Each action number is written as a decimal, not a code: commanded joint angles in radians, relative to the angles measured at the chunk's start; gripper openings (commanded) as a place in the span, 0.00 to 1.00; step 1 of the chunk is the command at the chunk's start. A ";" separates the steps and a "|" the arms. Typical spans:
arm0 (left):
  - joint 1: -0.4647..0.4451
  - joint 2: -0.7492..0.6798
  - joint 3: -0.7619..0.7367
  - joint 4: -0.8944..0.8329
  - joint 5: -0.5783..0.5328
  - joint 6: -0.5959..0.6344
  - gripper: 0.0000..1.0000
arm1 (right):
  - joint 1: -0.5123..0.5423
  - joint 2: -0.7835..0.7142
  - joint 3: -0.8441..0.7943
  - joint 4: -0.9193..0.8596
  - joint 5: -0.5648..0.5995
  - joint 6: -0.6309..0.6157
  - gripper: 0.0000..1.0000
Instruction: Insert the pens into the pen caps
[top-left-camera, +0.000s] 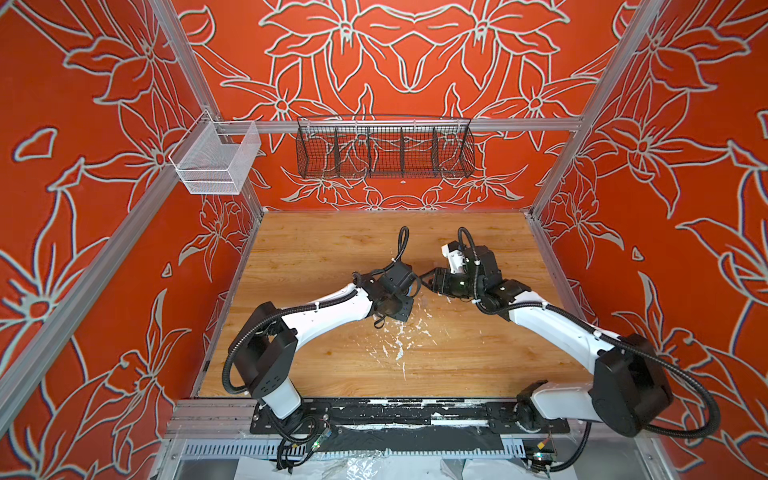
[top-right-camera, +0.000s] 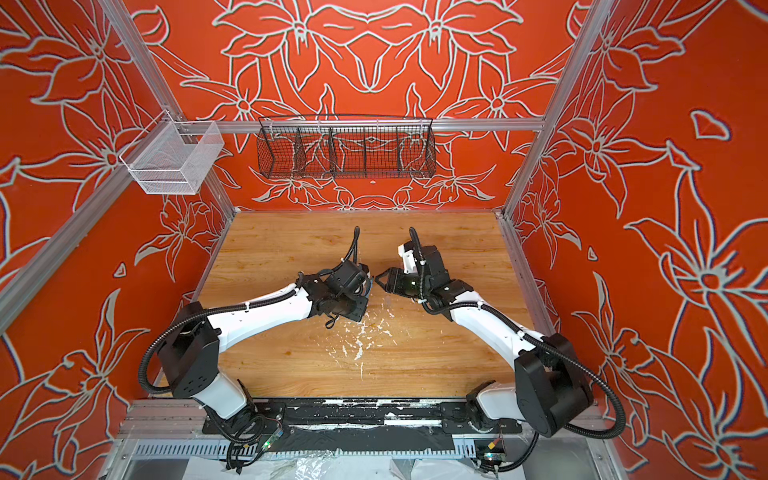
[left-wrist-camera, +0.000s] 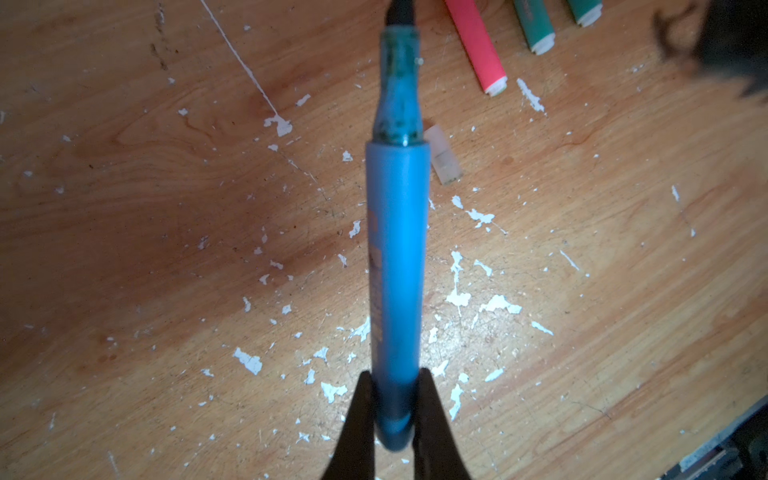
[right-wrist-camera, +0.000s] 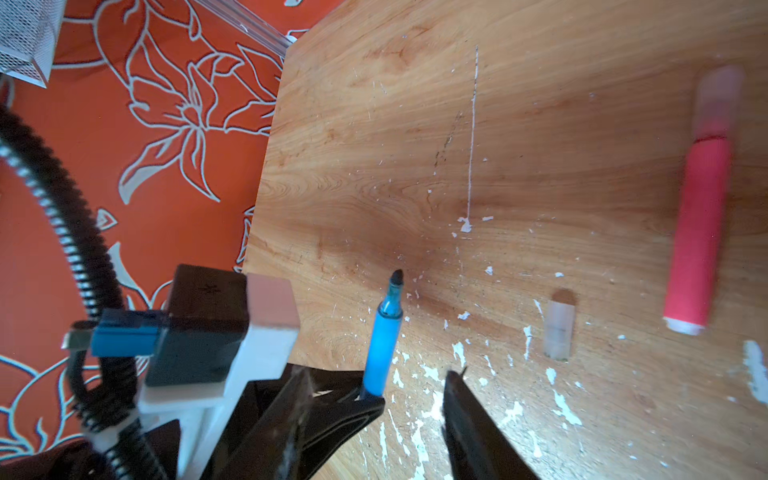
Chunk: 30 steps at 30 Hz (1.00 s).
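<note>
My left gripper (left-wrist-camera: 394, 415) is shut on the lower end of a blue pen (left-wrist-camera: 397, 257), which has no cap on its dark tip (left-wrist-camera: 400, 10). In the right wrist view the same blue pen (right-wrist-camera: 381, 340) sticks up from the left gripper's black fingers (right-wrist-camera: 365, 409). My right gripper (right-wrist-camera: 380, 376) is open around that spot, and neither finger touches the pen. A loose translucent pen cap (right-wrist-camera: 559, 328) (left-wrist-camera: 444, 158) lies on the wood nearby. A red-pink pen (right-wrist-camera: 698, 232) lies further off with a cap (right-wrist-camera: 717, 99) on its end. Two green pens (left-wrist-camera: 534, 25) (left-wrist-camera: 584, 10) lie beside the red-pink pen (left-wrist-camera: 478, 45). Both grippers (top-left-camera: 413, 286) (top-left-camera: 428, 277) meet mid-table.
White paint flecks (left-wrist-camera: 457, 297) are scattered over the wooden table (top-left-camera: 332, 249). A black wire basket (top-left-camera: 384, 151) hangs on the back rail. A white mesh basket (top-left-camera: 216, 160) hangs on the left rail. The table's left edge (right-wrist-camera: 266, 166) borders the red wall.
</note>
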 joint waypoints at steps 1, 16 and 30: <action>0.006 -0.031 0.031 0.012 0.014 0.006 0.00 | 0.019 0.023 0.035 0.017 0.000 0.038 0.54; 0.013 -0.060 0.041 0.013 0.042 0.005 0.01 | 0.058 0.128 0.070 0.064 0.002 0.073 0.43; 0.016 -0.091 0.020 0.024 0.069 0.012 0.01 | 0.061 0.160 0.082 0.108 -0.004 0.096 0.28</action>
